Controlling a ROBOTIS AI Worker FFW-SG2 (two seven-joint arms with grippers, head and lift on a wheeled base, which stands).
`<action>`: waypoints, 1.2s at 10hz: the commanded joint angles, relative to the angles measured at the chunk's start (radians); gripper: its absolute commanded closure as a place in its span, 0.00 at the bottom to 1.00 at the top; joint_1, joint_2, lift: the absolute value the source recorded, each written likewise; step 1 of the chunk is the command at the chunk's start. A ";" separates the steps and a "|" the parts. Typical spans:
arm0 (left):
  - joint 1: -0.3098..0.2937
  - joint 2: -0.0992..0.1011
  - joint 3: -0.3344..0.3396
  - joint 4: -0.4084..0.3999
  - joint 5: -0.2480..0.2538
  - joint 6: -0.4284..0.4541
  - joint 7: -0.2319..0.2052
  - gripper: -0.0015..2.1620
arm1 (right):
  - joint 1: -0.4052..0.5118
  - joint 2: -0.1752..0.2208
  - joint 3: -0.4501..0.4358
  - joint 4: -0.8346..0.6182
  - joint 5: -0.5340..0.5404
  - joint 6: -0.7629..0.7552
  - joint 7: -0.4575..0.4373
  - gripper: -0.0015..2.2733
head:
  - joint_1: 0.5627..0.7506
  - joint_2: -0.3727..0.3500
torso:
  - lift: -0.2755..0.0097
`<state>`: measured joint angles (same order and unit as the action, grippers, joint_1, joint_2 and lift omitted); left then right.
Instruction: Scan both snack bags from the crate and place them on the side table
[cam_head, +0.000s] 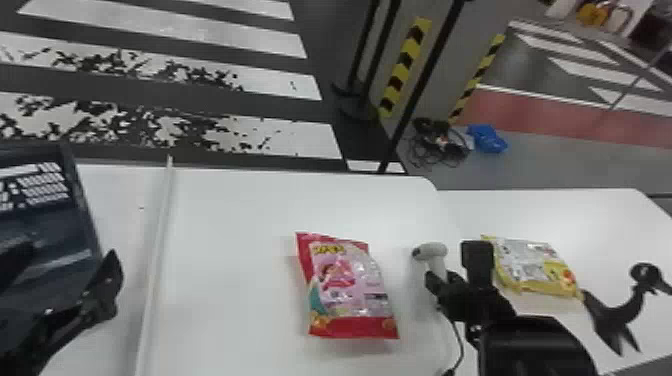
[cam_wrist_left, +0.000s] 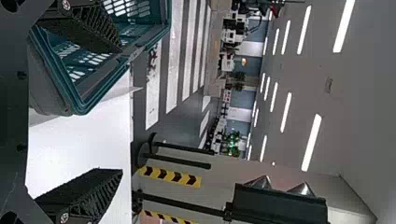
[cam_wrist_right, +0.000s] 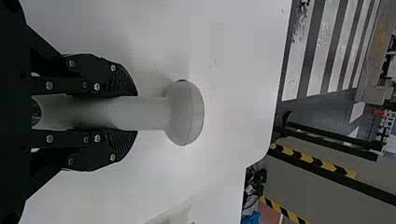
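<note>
On the main white table (cam_head: 225, 215), pretty much front and center in my head view, I've got the red-and-pink snack bag (cam_head: 350, 290) lying flat with its printed side up. The yellow snack bag (cam_head: 537, 265) is over on the white side table (cam_head: 590, 215) to my right, also lying down.

My right gripper (cam_head: 437, 282) is between the two bags from up here, closed around the handle of the pale gray handheld scanner (cam_head: 431, 251). In the right wrist view I can see a finger on each side of that handle, with the rounded scanner head poking out past the tips. A thin black cable (cam_head: 457, 345) trails off below the gripper.

Way over on my left, the left gripper (cam_head: 70, 252) is at the dark teal plastic crate (cam_head: 85, 200). Its fingers are spread wide with nothing pinched between them; the left wrist view has one finger over the crate and the other over the table. Can't tell what's inside the crate, fwiw. Past the tables there's black-and-yellow hazard tape (cam_head: 407, 65) and a floor with white stripes.
</note>
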<state>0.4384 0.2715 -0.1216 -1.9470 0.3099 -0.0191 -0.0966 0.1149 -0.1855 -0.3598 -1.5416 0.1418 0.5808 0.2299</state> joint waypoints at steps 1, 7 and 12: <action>-0.003 0.002 -0.001 -0.001 0.000 0.000 0.000 0.04 | 0.000 0.000 -0.004 0.012 -0.005 -0.011 0.000 0.69 | 0.70 0.03 | 0.63; -0.001 0.002 -0.003 -0.004 -0.002 0.000 0.000 0.04 | 0.054 0.020 -0.065 -0.124 -0.053 0.001 -0.009 0.02 | 0.70 0.03 | 0.63; 0.000 0.003 0.000 -0.001 -0.002 0.000 0.000 0.04 | 0.154 0.049 -0.145 -0.365 -0.364 0.308 0.108 0.03 | 0.70 0.03 | 0.63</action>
<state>0.4381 0.2745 -0.1227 -1.9488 0.3087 -0.0191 -0.0966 0.2663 -0.1380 -0.4922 -1.8898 -0.1737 0.8270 0.3292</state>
